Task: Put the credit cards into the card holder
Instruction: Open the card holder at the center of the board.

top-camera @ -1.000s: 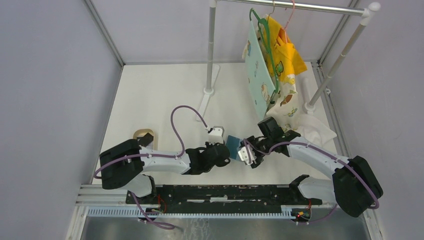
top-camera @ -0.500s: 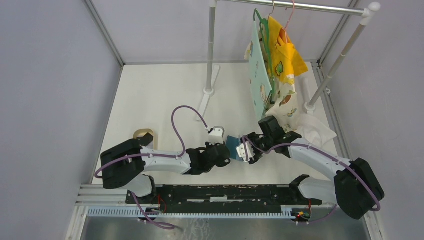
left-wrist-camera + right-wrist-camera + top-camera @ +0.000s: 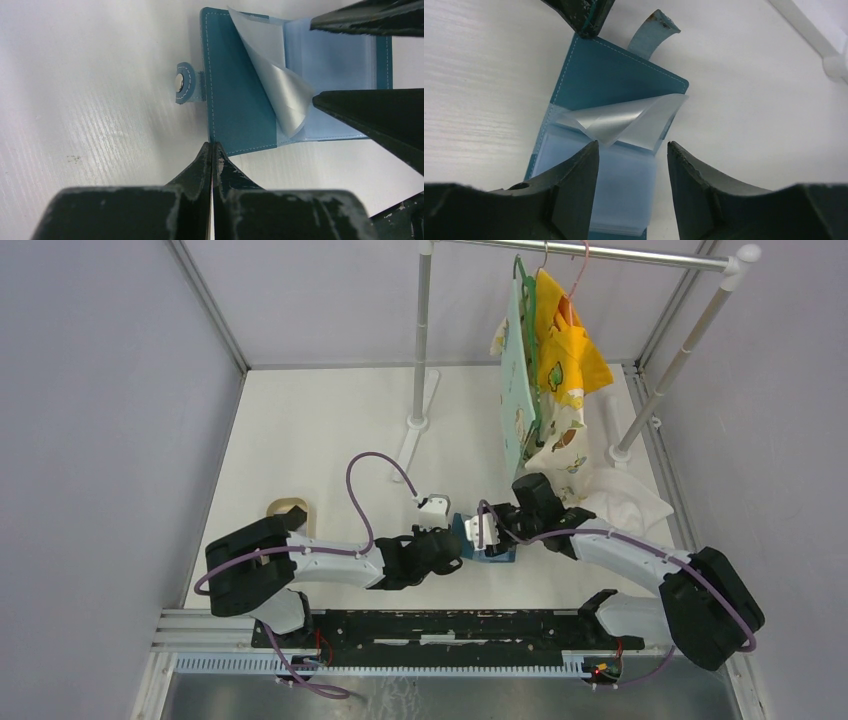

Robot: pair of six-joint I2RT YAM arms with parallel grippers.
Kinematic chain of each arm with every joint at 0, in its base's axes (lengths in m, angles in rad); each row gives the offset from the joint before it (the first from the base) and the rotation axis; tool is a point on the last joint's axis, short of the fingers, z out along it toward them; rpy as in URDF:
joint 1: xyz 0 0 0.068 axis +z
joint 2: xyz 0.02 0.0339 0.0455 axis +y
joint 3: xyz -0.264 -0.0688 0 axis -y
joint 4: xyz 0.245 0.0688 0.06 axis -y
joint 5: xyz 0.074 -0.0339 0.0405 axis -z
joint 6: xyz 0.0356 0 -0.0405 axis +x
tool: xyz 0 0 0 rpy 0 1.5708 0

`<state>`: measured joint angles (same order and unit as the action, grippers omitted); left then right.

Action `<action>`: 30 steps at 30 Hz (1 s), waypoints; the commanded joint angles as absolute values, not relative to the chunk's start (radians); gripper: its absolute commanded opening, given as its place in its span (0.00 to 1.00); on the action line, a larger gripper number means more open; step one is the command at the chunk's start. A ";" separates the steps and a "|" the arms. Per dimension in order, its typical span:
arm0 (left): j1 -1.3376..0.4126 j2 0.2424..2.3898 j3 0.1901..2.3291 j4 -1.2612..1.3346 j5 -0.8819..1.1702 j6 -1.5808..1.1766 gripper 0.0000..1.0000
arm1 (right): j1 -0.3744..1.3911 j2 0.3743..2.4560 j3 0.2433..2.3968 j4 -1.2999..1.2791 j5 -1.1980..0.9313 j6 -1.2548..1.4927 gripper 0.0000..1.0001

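White tabletop [image 3: 320,430], walled in pale grey, arm bases along its near edge. Item: left gripper [image 3: 212,150], fingers closed flat against each other, tips meeting the near edge of the card holder's cover close to its corner; whether that edge is pinched between them cannot be told. Item: card holder [image 3: 240,100], teal-blue, lying open on the tabletop between the two grippers, snap tab [image 3: 185,89] sticking out from one side, clear plastic sleeve [image 3: 280,85] curled up off the stack of inner pockets. Item: right gripper [image 3: 633,146], fingers apart, one low over the sleeve stack, the other beyond its edge, nothing clamped. Item: tan oval tray [image 3: 288,510], just behind the left arm, well apart from the card holder. Item: white cloth [image 3: 630,502], crumpled, at the right. Item: clothes rail [image 3: 424,340] at the far end, carrying a yellow garment [image 3: 575,360] and a pale green printed garment [image 3: 515,370] on hangers.
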<state>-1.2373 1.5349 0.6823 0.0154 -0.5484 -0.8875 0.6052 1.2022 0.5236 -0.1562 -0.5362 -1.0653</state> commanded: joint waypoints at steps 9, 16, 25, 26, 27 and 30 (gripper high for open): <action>-1.243 1.531 0.707 0.074 -0.571 -0.848 0.02 | 0.654 1.364 0.623 -0.123 -0.542 -0.798 0.43; -1.244 1.528 0.703 0.080 -0.568 -0.847 0.02 | 0.651 1.450 0.693 -0.162 -0.640 -0.667 0.53; -1.243 1.487 0.661 0.129 -0.560 -0.850 0.02 | 0.624 1.562 0.771 -0.242 -0.727 -0.598 0.55; -1.243 1.480 0.652 0.143 -0.556 -0.849 0.02 | 0.621 1.564 0.770 -0.242 -0.736 -0.593 0.55; -1.243 1.471 0.641 0.160 -0.550 -0.846 0.02 | 0.618 1.566 0.770 -0.241 -0.746 -0.590 0.55; -1.242 1.437 0.607 0.221 -0.529 -0.834 0.02 | 0.615 1.581 0.772 -0.240 -0.799 -0.575 0.55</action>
<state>-1.2270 1.5043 0.6353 0.0738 -0.5514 -0.8814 0.6189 1.5635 0.7322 -0.2481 -0.7143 -0.6235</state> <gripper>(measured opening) 0.024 0.547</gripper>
